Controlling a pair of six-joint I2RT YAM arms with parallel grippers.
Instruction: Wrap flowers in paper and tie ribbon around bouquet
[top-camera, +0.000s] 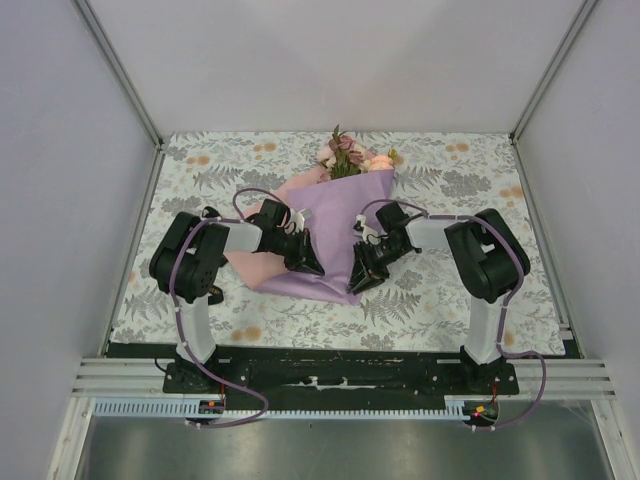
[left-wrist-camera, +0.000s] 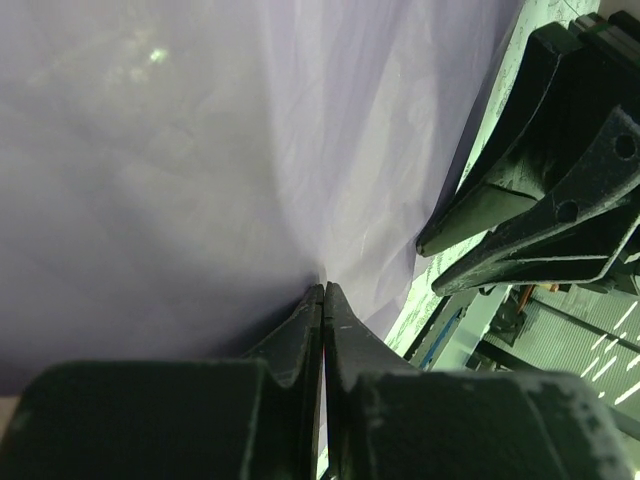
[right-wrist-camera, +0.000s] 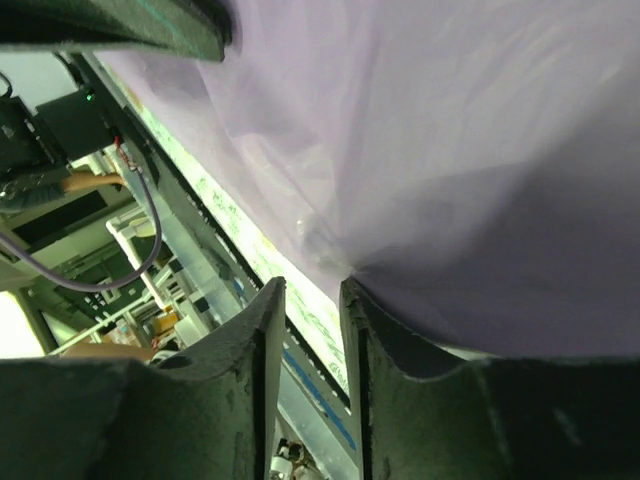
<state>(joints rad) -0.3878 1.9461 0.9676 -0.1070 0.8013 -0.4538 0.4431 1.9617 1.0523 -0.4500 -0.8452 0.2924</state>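
Your left claw (left-wrist-camera: 323, 290) pinched shut on the lilac paper (top-camera: 340, 230), your right claw (right-wrist-camera: 308, 292) slightly parted at its near edge, gripping nothing, flowers (top-camera: 345, 157) poking out the far end.

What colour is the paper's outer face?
Lilac-purple paper; clearest in the top external view.

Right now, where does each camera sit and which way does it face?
Top external: above and behind, looking down at table; both arms show.
Left wrist: on left arm, facing paper; its shut left tool and the right tool show.
Right wrist: on right arm, facing paper; its open tool shows.
Both wrists share the paper.
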